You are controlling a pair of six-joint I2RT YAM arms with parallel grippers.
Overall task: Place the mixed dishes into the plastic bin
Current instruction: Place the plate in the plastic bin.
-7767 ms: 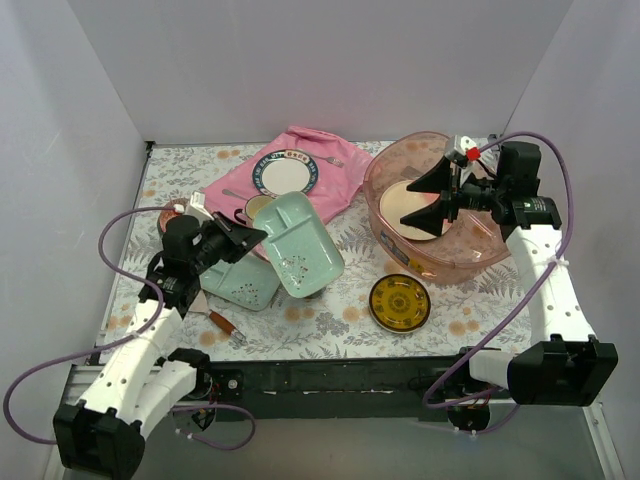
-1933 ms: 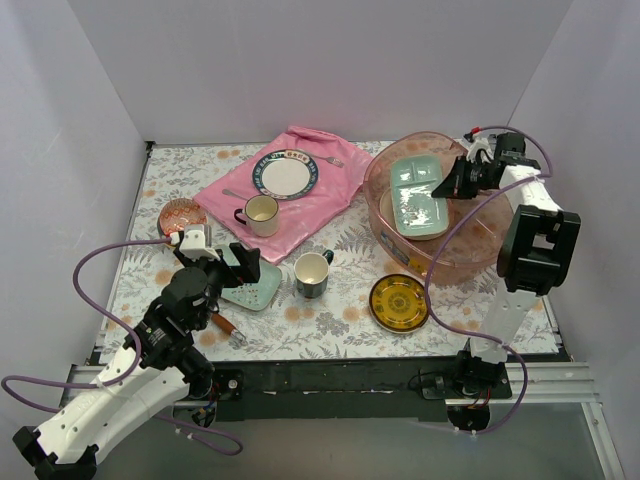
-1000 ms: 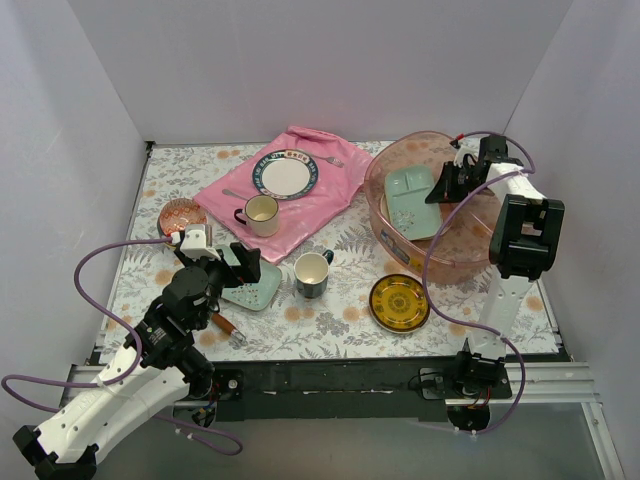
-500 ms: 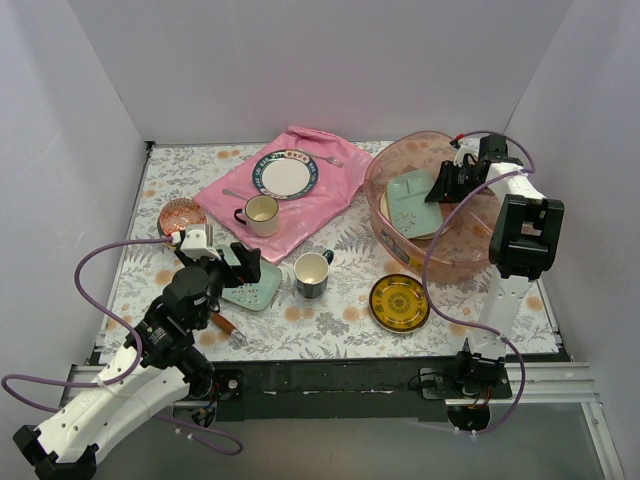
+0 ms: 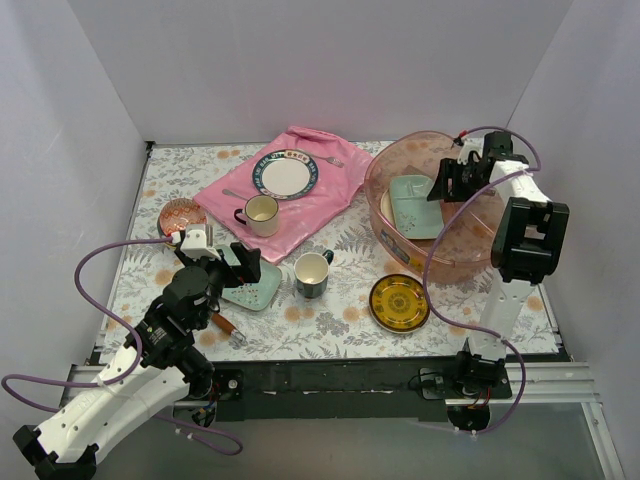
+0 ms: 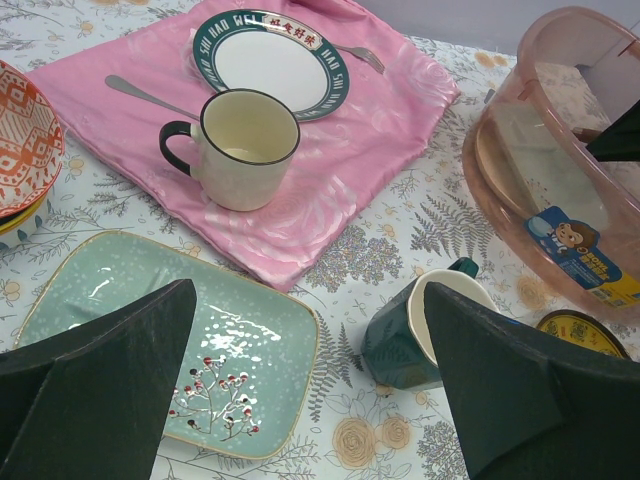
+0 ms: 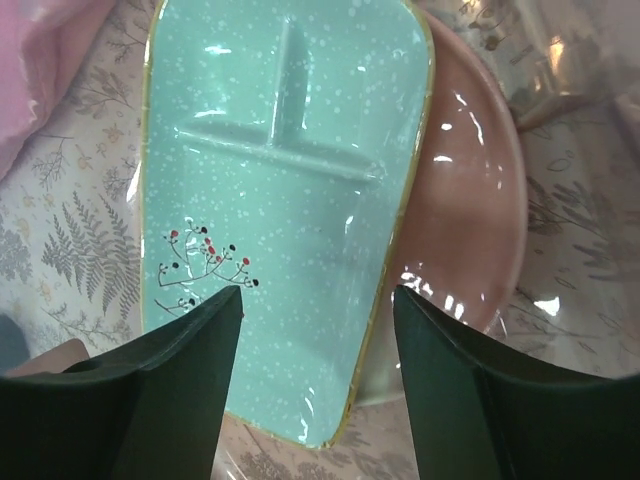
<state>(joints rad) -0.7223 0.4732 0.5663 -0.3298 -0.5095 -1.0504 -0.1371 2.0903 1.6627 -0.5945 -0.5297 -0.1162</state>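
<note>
My flowered table bears a pink cloth, the bin, a yellow plate, dark mug, green tray and bowl.

Enclosed lab booth: white walls, floral tablecloth.

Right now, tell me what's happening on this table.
The right gripper hangs open over the large translucent pink plastic bin, where a pale green divided tray lies free on a pink plate. The left gripper, also open, hovers above a second pale green rectangular tray on the table, beside a dark green mug. A yellow dark-rimmed plate sits outside the bin too.
</note>
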